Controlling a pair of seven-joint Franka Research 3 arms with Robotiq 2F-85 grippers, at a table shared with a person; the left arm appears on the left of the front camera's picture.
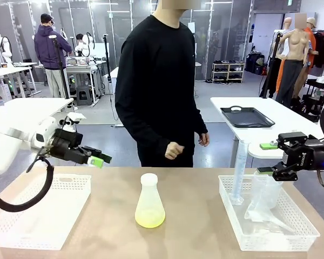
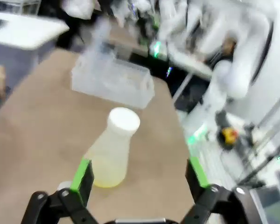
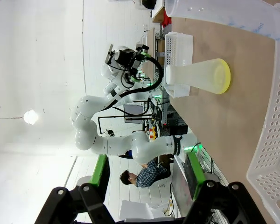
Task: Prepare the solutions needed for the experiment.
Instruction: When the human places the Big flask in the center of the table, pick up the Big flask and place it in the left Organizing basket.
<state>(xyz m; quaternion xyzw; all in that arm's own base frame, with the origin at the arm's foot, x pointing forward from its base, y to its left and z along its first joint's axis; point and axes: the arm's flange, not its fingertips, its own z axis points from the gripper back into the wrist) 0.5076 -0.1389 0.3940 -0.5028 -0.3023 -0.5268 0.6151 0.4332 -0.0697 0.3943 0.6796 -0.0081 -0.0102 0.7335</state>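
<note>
The solutions, a shallow pale lemon-yellow watery layer, sit in the frosted white conical flask, upright at table centre. I note my left gripper at its ten o'clock, jaws apart, empty. My right gripper is at two o'clock, jaws likewise apart, empty.

Capped flask upright on table; left basket, right basket flanking.

The conical flask is seen as frosted, translucent plastic, and its cap as matt white. The solutions are shown as clear, pale yellow liquid. The table is finished smooth, matt and tan. The left basket and right basket are moulded in white perforated plastic.
</note>
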